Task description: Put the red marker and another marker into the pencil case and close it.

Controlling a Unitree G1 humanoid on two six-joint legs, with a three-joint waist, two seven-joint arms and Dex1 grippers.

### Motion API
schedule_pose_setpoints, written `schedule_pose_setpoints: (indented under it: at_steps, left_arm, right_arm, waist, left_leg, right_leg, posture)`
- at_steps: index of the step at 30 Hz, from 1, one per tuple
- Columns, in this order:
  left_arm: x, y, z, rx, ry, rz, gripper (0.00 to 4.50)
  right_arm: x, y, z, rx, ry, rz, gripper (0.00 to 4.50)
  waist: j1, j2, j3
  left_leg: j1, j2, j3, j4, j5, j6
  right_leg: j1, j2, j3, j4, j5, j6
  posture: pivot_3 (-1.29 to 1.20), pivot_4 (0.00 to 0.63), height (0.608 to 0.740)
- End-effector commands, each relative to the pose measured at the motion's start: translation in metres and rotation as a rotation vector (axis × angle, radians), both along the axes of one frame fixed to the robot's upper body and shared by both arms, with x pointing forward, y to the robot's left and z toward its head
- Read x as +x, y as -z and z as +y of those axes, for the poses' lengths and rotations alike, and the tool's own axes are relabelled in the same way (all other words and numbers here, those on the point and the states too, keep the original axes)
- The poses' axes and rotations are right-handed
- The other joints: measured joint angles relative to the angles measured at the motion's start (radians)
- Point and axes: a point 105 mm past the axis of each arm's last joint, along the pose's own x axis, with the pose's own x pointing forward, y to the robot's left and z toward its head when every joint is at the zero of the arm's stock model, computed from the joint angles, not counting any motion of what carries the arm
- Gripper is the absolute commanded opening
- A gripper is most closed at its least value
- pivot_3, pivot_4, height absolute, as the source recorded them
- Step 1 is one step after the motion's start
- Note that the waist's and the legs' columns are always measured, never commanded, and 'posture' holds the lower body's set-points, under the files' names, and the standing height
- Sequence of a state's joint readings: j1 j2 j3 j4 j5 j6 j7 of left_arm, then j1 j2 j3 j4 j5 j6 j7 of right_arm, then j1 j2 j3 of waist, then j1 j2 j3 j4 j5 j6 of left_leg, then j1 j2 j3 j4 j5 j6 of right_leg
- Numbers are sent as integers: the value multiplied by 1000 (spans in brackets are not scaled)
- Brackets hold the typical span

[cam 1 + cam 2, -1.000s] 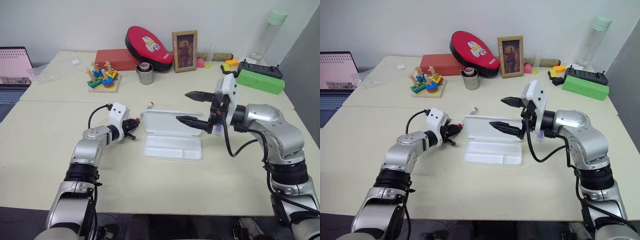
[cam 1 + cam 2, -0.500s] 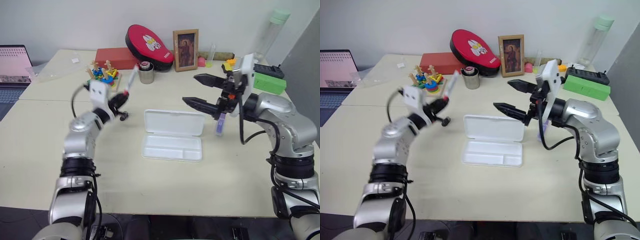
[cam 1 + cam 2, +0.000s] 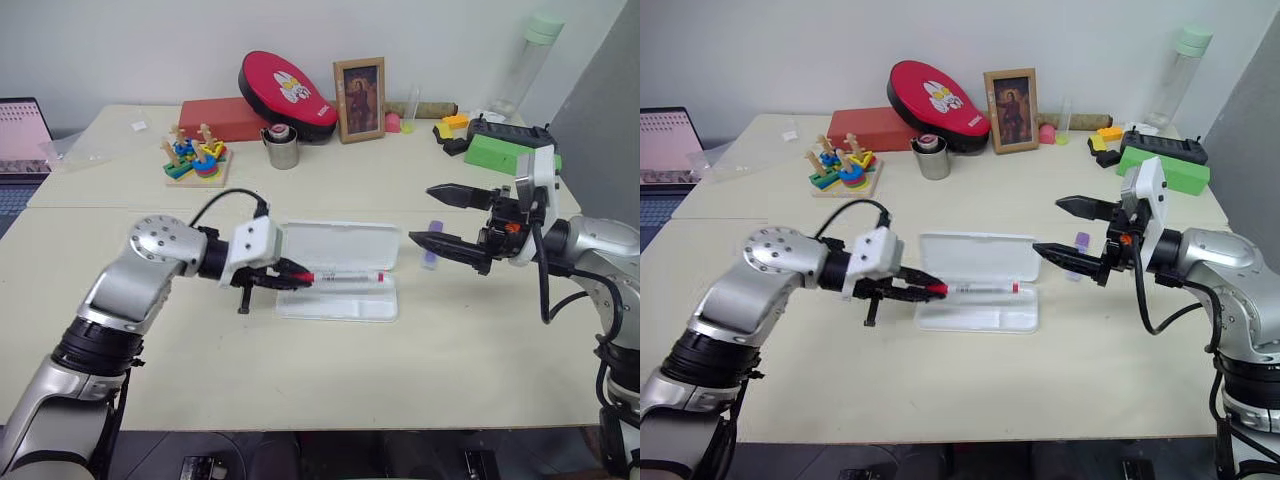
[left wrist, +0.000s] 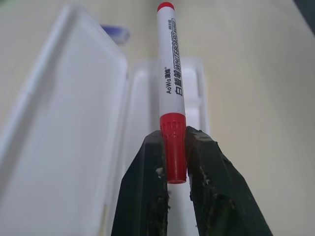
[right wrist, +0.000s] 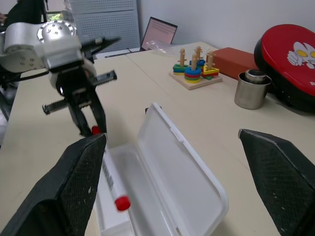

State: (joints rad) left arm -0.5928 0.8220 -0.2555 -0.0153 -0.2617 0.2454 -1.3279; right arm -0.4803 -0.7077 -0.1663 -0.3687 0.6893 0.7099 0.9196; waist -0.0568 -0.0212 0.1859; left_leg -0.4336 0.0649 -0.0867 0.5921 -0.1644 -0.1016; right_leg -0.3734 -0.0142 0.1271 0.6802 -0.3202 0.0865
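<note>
The white pencil case lies open at mid-table, its lid standing up behind the tray. My left gripper is shut on the red cap of the red marker. The marker lies roughly level along the tray, pointing right, and I cannot tell whether it touches the tray. In the left wrist view the black fingers pinch the cap. The lilac marker lies on the table just right of the case. My right gripper hangs open above it, with nothing between its fingers.
Along the back of the table stand a wooden stacking toy, a metal cup, a red box, a red oval case, a picture frame, a green box and a bottle. A laptop sits far left.
My left gripper lifted the red marker from the table left of the case, swung it up and brought it down over the tray. My right gripper drew away to the right of the lid.
</note>
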Motion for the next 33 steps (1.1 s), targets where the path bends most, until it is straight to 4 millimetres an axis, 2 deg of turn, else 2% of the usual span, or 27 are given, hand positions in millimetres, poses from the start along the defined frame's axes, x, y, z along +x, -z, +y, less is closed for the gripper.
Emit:
schedule_pose_setpoints:
  at_steps: [1,4,8,18,20,25,28,30,33]
  left_arm:
    - [10,11,-2,43,0,-20,292]
    - [20,17,-2,66,-26,-40,292]
    - [29,19,-6,52,-44,-50,292]
    - [36,24,-9,58,-32,-88,292]
    - [38,25,-9,57,-39,-99,990]
    - [37,22,-12,26,-44,-106,1760]
    - [38,18,-16,-11,-57,-121,2381]
    - [35,7,-25,-102,-62,-108,2769]
    - [24,-23,-50,-353,-52,-60,3238]
  right_arm:
    - [-9,4,-3,-25,37,-6,4500]
    - [-11,13,-5,-39,61,20,4500]
    - [-13,14,-6,-41,80,24,4500]
    - [-17,18,-1,-56,62,44,4500]
    - [-17,18,-1,-55,61,46,4500]
    - [-14,18,-3,-31,88,53,4500]
    - [-6,22,-6,-7,156,73,4500]
    - [9,32,-14,-3,288,108,4500]
    - [31,51,-27,3,546,174,4500]
  waist:
    - [0,0,0]
    - [2,0,0]
    - [2,0,0]
    - [1,0,0]
    - [1,0,0]
    - [1,0,0]
    - [2,0,0]
    - [1,0,0]
    - [1,0,0]
  left_leg:
    - [-1,0,0,0,0,0]
    - [-1,0,0,0,0,0]
    - [-1,0,0,0,0,0]
    - [-1,0,-1,0,0,0]
    - [-1,0,-1,0,0,0]
    - [-1,0,-1,0,0,0]
    - [-1,0,-1,0,0,0]
    - [-1,0,-1,0,0,0]
    - [-1,0,-1,0,0,0]
  right_leg:
    - [0,0,0,0,0,0]
    - [-1,0,0,-1,0,0]
    - [-1,0,0,0,0,0]
    - [0,0,0,0,0,0]
    - [0,0,0,0,0,0]
    - [0,0,0,0,0,0]
    - [0,0,0,0,0,0]
    - [0,0,0,0,0,0]
    - [0,0,-1,1,0,0]
  posture:
    - [0,150,740]
    - [0,150,740]
    - [0,150,740]
    - [0,150,740]
    - [0,150,740]
    - [0,150,740]
    - [0,150,740]
    - [0,150,740]
    - [0,150,740]
